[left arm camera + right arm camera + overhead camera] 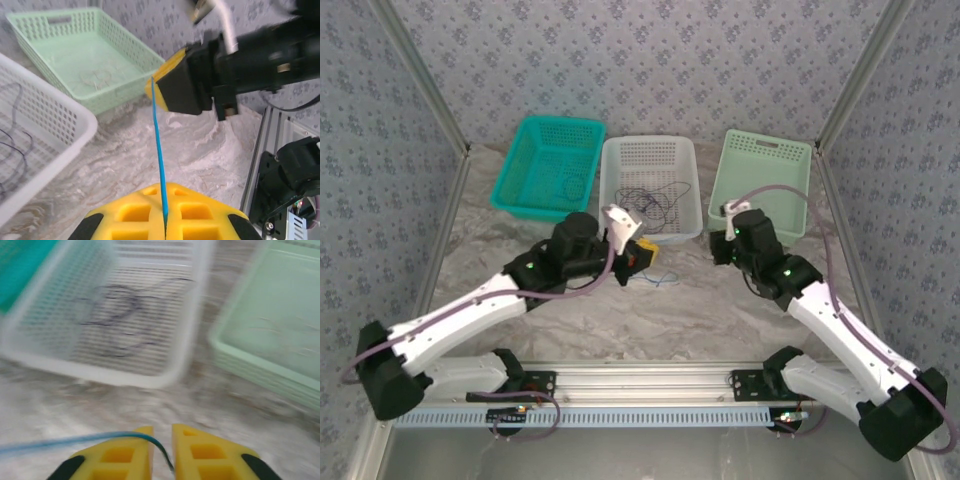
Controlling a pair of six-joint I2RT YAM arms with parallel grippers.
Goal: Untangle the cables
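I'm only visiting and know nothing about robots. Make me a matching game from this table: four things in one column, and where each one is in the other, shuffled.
Things:
1. teal basket
2. white basket
3. pale green basket
4. blue cable

Places:
A. middle of the row, dark cables inside
B. stretched from the left fingers to the right fingers
C. left end of the row
D. right end of the row

Pairs: 1-C, 2-A, 3-D, 4-B

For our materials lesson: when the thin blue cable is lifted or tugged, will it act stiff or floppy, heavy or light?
Probably floppy: the blue cable runs straight only where it spans from the left gripper to the right gripper, and curves elsewhere. Likely very light, being hair-thin. It might slip from a loose pinch.
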